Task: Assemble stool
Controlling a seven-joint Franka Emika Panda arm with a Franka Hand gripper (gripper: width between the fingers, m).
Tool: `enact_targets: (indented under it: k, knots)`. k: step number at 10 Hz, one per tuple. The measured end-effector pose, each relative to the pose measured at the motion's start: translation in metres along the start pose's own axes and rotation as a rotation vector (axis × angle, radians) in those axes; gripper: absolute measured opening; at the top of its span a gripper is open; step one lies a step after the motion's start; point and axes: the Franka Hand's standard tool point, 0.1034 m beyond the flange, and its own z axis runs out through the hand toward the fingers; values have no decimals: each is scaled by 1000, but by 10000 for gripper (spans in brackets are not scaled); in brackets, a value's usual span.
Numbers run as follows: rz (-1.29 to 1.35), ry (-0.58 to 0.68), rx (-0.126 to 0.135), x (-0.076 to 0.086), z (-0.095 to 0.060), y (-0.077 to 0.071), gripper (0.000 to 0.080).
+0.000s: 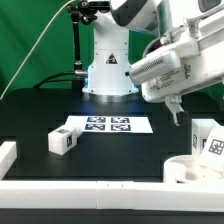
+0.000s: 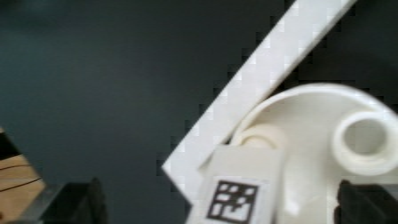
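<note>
The end effector [image 1: 176,112] hangs clear of the counter [image 1: 40,115], fingers spread wide with nothing between them. Almost straight below it, a touch toward the exterior view's right and nearer the camera, sits the round seat disc [image 1: 184,170], hollow side up, tucked against the long white border rail [image 1: 80,188]. The wrist view agrees: the seat disc [image 2: 329,125] looms large beside the border rail [image 2: 267,70], with a tagged leg [image 2: 237,195] right against its rim, as far as I can tell. In the exterior view that tagged leg [image 1: 210,140] stands in the seat. A second leg [image 1: 62,141] lies well apart on the exterior view's left, past the marker board [image 1: 105,125], its long side running slantwise away from the camera. To my eye the tagged leg is the handier pick: it needs only a short drop and a slight shift, while the other means a long reach across.
</note>
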Motion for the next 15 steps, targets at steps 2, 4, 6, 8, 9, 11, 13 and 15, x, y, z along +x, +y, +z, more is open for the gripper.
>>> enact_targets:
  k: [2, 4, 6, 8, 9, 11, 13, 15]
  knots:
    - [-6, -25, 133, -10, -7, -2, 648]
    - [-12, -26, 175, -8, -6, -1, 648]
    - [35, -18, 160, 11, -1, 5, 648]
    - [14, 0, 167, 45, 9, 17, 648]
    - [9, 0, 171, 44, 12, 20, 648]
    - [10, 2, 173, 44, 13, 18, 648]
    - [10, 3, 174, 44, 14, 18, 648]
    - [7, 9, 182, 47, 18, 14, 648]
